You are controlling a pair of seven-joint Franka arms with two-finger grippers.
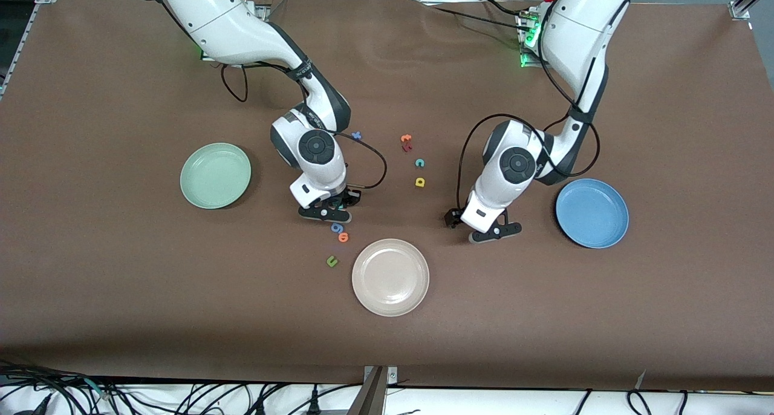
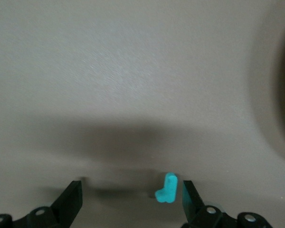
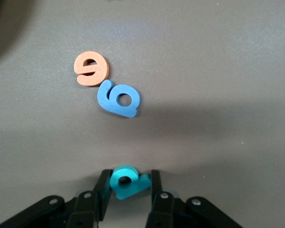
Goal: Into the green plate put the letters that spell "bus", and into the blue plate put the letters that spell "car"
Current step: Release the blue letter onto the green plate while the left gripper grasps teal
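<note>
My right gripper (image 1: 329,212) is down at the table between the green plate (image 1: 215,175) and the beige plate, shut on the teal b (image 3: 128,181), with a finger pressed against each side of it. My left gripper (image 1: 493,232) is low over the cloth beside the blue plate (image 1: 592,212). It stands open (image 2: 133,195) around the teal r (image 2: 167,188), which lies flat close to one finger (image 2: 192,197) without touching it. The teal c (image 1: 419,163) and the yellow a (image 1: 419,182) lie between the two arms.
A blue g (image 3: 118,98) and an orange letter (image 3: 90,68) touch each other just in front of my right gripper; a green u (image 1: 331,261) lies nearer the camera. The beige plate (image 1: 390,276) sits nearest the camera. An orange t (image 1: 406,138), a dark red letter (image 1: 407,147) and a blue letter (image 1: 357,135) lie farther back.
</note>
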